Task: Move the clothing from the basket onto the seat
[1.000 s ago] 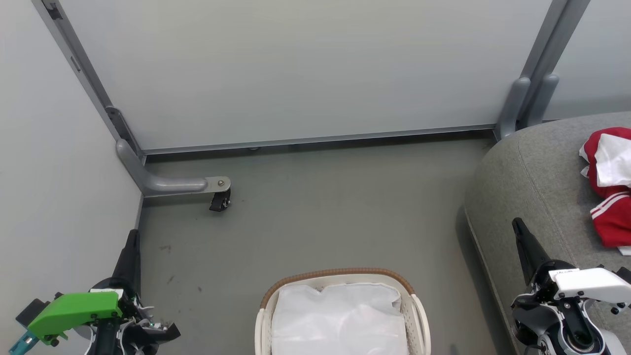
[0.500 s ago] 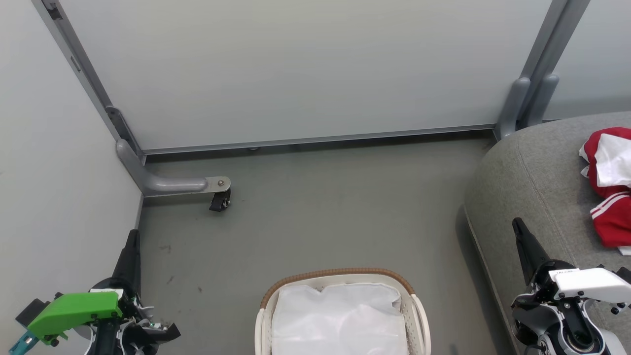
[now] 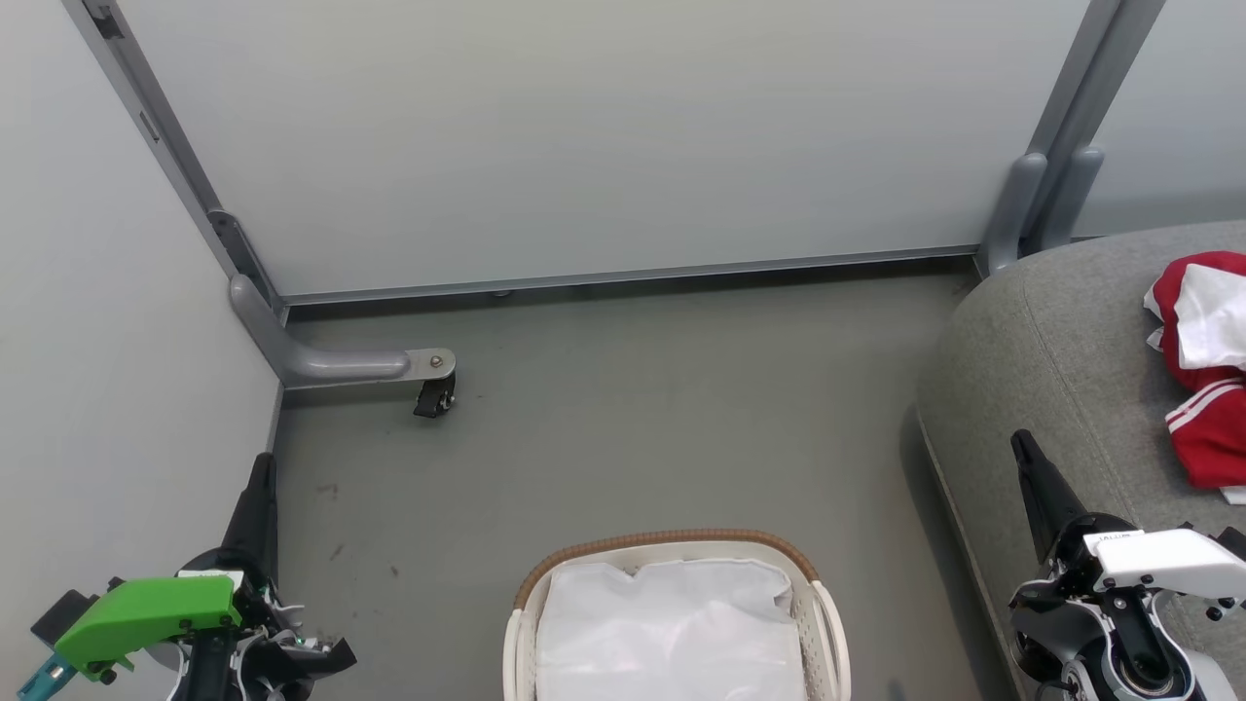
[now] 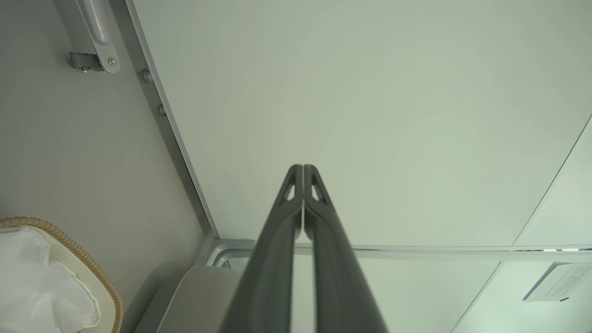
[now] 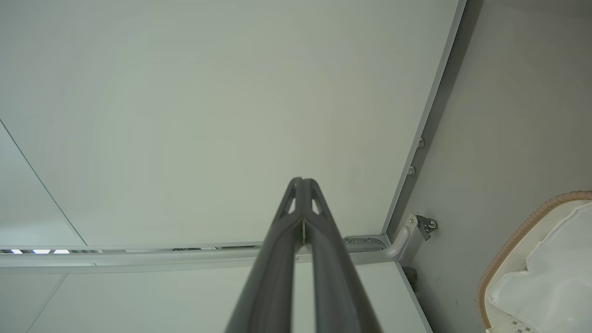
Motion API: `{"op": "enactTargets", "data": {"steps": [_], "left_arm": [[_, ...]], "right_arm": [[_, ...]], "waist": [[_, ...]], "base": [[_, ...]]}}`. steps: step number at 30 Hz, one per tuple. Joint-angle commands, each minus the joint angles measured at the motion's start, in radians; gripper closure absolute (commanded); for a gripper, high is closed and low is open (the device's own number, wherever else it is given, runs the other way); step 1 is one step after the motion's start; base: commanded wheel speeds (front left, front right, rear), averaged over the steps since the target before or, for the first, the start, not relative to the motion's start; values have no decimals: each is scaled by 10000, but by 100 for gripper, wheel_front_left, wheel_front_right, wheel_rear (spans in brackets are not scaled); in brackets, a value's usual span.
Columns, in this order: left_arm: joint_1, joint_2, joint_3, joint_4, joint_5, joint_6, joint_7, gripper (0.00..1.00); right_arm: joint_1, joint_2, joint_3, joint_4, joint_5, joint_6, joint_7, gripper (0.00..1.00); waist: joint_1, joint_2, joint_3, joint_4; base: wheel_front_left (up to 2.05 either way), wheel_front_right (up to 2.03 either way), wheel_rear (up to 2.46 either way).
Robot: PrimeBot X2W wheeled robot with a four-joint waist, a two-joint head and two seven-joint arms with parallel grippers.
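Observation:
The red clothing [image 3: 1205, 380] with white trim and stripes lies crumpled on the grey seat [image 3: 1061, 341] at the right edge of the head view. The cream basket [image 3: 672, 545], brown-rimmed, stands on the floor at the bottom centre, and its inside shows a white liner sheet [image 3: 672, 628]. My left gripper [image 3: 261, 467] is shut and empty at the lower left, well left of the basket. My right gripper [image 3: 1020, 443] is shut and empty at the lower right, over the seat's front edge. In the wrist views the left gripper [image 4: 303, 169] and right gripper [image 5: 303, 181] point at pale panels.
Pale partition panels close off the back and left. A grey panel foot with a black caster [image 3: 433, 397] juts onto the floor at the left. Another panel post [image 3: 1042, 195] stands behind the seat. Bare grey floor [image 3: 633, 419] lies between the basket and the back panel.

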Motion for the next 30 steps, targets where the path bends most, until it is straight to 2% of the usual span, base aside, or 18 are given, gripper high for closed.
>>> {"op": "enactTargets", "data": {"steps": [1, 30], "left_arm": [[-97, 67, 23, -6, -28, -58, 32, 100], [-97, 67, 22, -5, -29, -56, 32, 100]], "right_arm": [[105, -60, -12, -35, 35, -3, 13, 100], [106, -60, -11, -35, 36, -3, 12, 100]], "waist": [[0, 0, 0, 0], [0, 0, 0, 0]], "base": [[0, 0, 0], [0, 0, 0]]}}
